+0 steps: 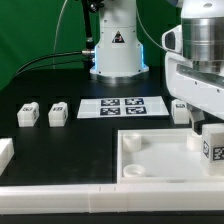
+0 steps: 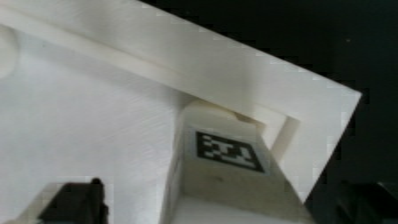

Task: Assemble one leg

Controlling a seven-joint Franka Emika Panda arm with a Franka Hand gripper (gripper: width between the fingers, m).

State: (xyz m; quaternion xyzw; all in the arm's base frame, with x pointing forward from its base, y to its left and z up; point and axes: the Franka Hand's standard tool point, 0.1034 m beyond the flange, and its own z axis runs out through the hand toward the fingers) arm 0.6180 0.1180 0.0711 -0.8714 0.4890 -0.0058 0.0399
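One leg (image 1: pixel 213 148), a small white block with a square marker tag, stands upright at the near right corner of the large white panel (image 1: pixel 150 162). My gripper (image 1: pixel 207 128) hangs right over it. In the wrist view the leg (image 2: pixel 228 150) sits in the panel's (image 2: pixel 89 120) walled corner, between my gripper's (image 2: pixel 217 208) jaws. One dark finger (image 2: pixel 71 202) stands clearly apart from the leg, so the gripper is open around it. Two more legs (image 1: pixel 27 113) (image 1: pixel 57 113) lie at the exterior view's left. A further leg (image 1: pixel 180 110) lies behind my gripper.
The marker board (image 1: pixel 122 106) lies flat in the middle of the black table. The robot base (image 1: pixel 116 50) stands behind it. A white block-like part (image 1: pixel 5 150) lies at the left edge, and a long white rail (image 1: pixel 90 200) runs along the front.
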